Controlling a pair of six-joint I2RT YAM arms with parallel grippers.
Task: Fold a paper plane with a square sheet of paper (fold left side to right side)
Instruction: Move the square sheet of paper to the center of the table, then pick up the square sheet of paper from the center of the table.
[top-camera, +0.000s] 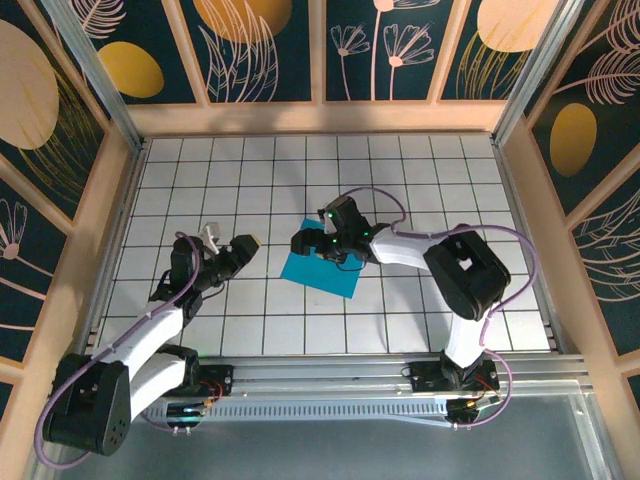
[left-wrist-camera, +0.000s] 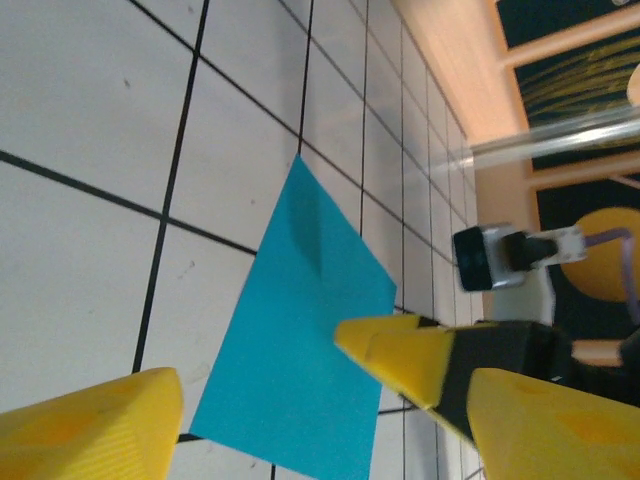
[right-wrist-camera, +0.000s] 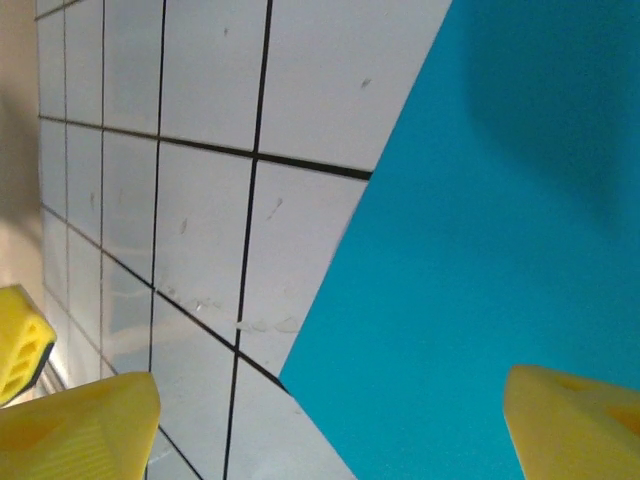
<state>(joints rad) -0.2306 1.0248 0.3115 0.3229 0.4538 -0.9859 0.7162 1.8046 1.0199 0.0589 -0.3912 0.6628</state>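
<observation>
A lab robot cell (gridded table, floral-printed walls, aluminium rail)

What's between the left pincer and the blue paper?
Only bare white table tiles lie between the left pincer and the square sheet of paper, seen from the top camera.

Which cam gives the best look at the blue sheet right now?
Left wrist: the square sheet of paper lies flat, three corners and most of its face visible. Top external shows it small, its far part under the right tool. Right wrist catches one edge and corner, close up.
</observation>
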